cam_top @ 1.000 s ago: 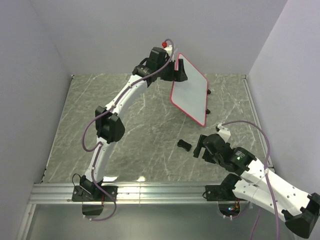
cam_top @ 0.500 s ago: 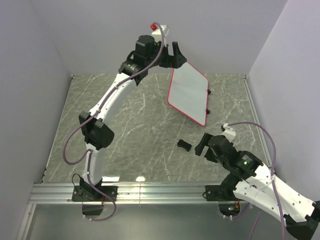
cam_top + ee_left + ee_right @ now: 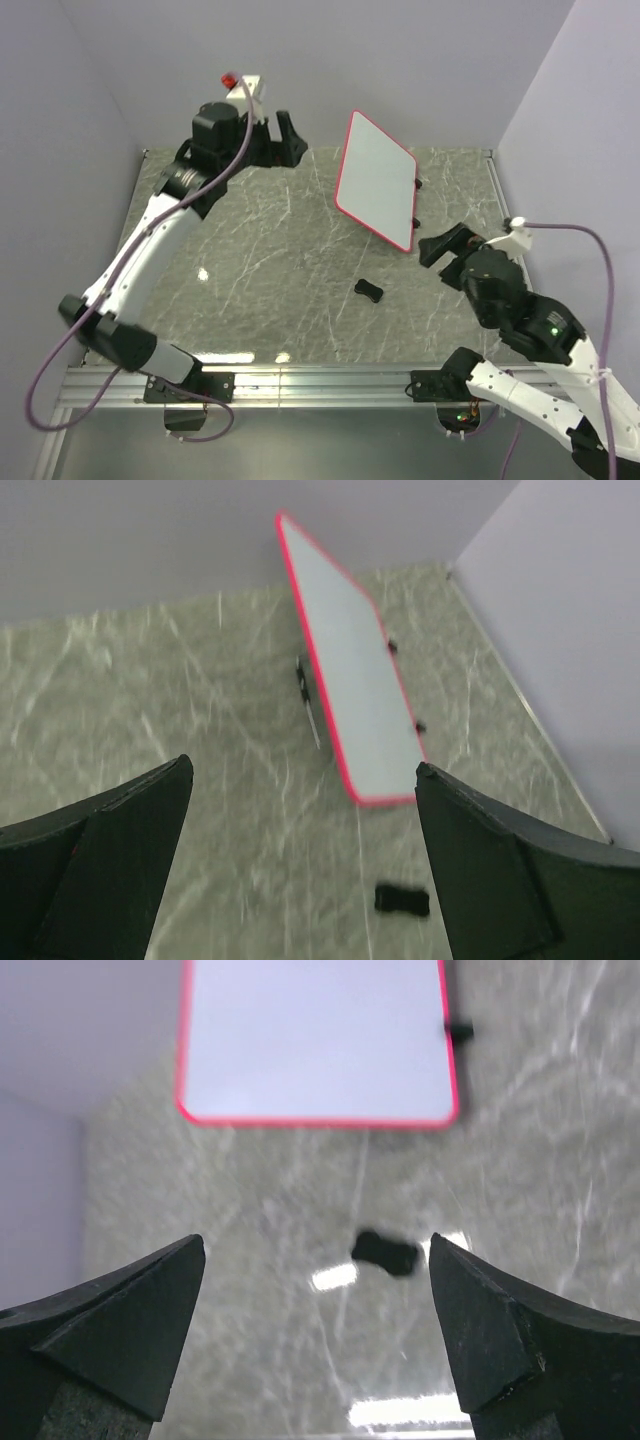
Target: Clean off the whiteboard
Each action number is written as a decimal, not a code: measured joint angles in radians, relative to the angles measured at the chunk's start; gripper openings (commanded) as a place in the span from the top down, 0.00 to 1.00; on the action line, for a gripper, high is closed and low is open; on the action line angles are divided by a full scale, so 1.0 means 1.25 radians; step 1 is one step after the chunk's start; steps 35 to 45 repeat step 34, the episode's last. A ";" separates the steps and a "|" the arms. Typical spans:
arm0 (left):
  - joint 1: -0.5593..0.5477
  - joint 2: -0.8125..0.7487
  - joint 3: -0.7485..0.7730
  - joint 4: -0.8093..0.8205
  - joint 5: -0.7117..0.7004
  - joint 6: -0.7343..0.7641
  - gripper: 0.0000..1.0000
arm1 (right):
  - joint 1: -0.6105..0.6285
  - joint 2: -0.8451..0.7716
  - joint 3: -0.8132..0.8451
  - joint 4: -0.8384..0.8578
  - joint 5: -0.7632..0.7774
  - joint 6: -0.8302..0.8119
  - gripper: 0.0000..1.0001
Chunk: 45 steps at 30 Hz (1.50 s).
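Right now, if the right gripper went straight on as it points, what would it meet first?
Probably the whiteboard; the open right gripper seems angled down, depth unclear.

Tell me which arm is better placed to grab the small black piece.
Right, probably: the right gripper hangs open near the small black piece; the left gripper is far back-left.

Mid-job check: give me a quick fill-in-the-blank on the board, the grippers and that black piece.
The whiteboard shows ____ writing.
The left gripper is open and holds ____.
The black piece lies on the ____.
The right gripper is ____ too.
Missing words: no; nothing; table; open.
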 measured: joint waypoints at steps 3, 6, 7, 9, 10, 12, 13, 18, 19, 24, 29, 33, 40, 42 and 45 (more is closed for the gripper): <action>-0.002 -0.090 -0.100 -0.043 0.002 -0.013 0.01 | 0.000 -0.003 0.061 0.009 0.044 -0.042 0.00; -0.002 -0.146 -0.156 -0.081 0.009 -0.030 0.00 | -0.001 -0.005 0.077 0.009 0.068 -0.079 0.00; -0.002 -0.163 -0.174 -0.091 0.012 -0.035 0.01 | -0.001 -0.005 0.077 0.005 0.073 -0.088 0.00; -0.002 -0.196 -0.206 -0.107 0.016 -0.049 0.00 | -0.001 -0.006 0.077 0.000 0.081 -0.095 0.00; -0.002 -0.211 -0.219 -0.116 0.017 -0.055 0.01 | -0.001 -0.009 0.076 -0.002 0.083 -0.096 0.00; -0.002 -0.235 -0.232 -0.135 0.020 -0.064 0.01 | -0.001 -0.018 0.075 -0.005 0.085 -0.096 0.00; -0.002 -0.242 -0.233 -0.143 0.022 -0.069 0.01 | -0.001 -0.026 0.074 -0.008 0.085 -0.094 0.00; -0.002 -0.276 -0.233 -0.176 0.022 -0.077 0.01 | -0.001 -0.068 0.069 -0.024 0.085 -0.078 0.00; -0.002 -0.282 -0.233 -0.181 0.022 -0.078 0.01 | -0.001 -0.075 0.069 -0.027 0.085 -0.076 0.00; -0.002 -0.303 -0.233 -0.196 0.022 -0.091 0.00 | -0.001 -0.099 0.069 -0.045 0.084 -0.074 0.00; -0.002 -0.305 -0.233 -0.199 0.022 -0.106 0.01 | -0.001 -0.122 0.069 -0.068 0.077 -0.074 0.00; -0.002 -0.305 -0.233 -0.200 0.022 -0.117 0.00 | -0.001 -0.153 0.065 -0.077 0.064 -0.074 0.00; -0.002 -0.305 -0.233 -0.200 0.022 -0.118 0.00 | -0.001 -0.161 0.062 -0.078 0.060 -0.074 0.00; -0.002 -0.305 -0.233 -0.200 0.022 -0.118 0.00 | -0.001 -0.161 0.062 -0.078 0.060 -0.074 0.00; -0.002 -0.305 -0.233 -0.200 0.022 -0.118 0.00 | -0.001 -0.161 0.062 -0.078 0.060 -0.074 0.00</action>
